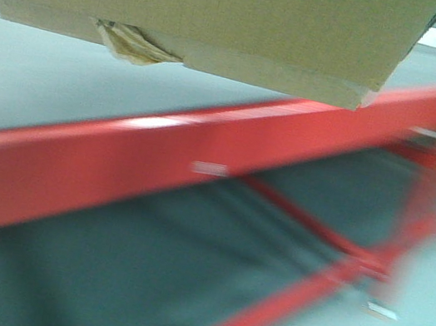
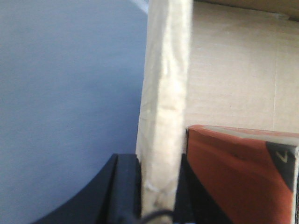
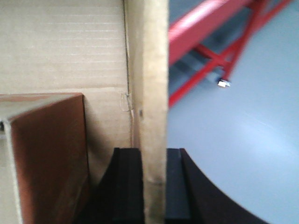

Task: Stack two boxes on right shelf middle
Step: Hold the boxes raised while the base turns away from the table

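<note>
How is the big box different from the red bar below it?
The box is tan cardboard; the bar is shiny red. The box is wide and blocky; the bar is long and thin. The box is pinched at its walls by the left gripper and right gripper; no gripper touches the bar. Only the bar looks blurry.
</note>
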### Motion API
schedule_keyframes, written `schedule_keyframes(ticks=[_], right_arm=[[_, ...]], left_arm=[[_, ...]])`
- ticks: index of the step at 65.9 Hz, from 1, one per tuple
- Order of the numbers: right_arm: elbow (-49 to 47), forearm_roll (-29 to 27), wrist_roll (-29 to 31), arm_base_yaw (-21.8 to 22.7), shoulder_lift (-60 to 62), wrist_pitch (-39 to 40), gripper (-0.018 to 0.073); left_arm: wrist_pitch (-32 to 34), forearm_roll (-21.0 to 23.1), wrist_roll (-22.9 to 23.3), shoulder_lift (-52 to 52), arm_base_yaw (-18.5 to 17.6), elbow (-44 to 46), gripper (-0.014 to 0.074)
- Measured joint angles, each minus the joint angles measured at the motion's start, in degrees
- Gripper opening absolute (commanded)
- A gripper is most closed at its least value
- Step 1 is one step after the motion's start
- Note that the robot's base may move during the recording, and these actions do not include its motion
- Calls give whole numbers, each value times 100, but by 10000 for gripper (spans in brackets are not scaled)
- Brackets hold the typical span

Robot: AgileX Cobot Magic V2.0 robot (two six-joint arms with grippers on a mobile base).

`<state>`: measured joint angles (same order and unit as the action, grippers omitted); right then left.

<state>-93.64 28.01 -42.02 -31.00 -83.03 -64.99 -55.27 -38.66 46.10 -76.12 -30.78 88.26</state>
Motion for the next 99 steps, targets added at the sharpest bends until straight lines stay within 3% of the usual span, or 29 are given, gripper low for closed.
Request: schedule_keyframes(ticks=[50,99], right_arm=[[0,-14,-4,0,36,-54,-152],[0,73,-4,10,36,749,-152]], left_arm=[[60,10,-11,-23,0,0,-111],[60,-225,-1,-23,0,0,-111]])
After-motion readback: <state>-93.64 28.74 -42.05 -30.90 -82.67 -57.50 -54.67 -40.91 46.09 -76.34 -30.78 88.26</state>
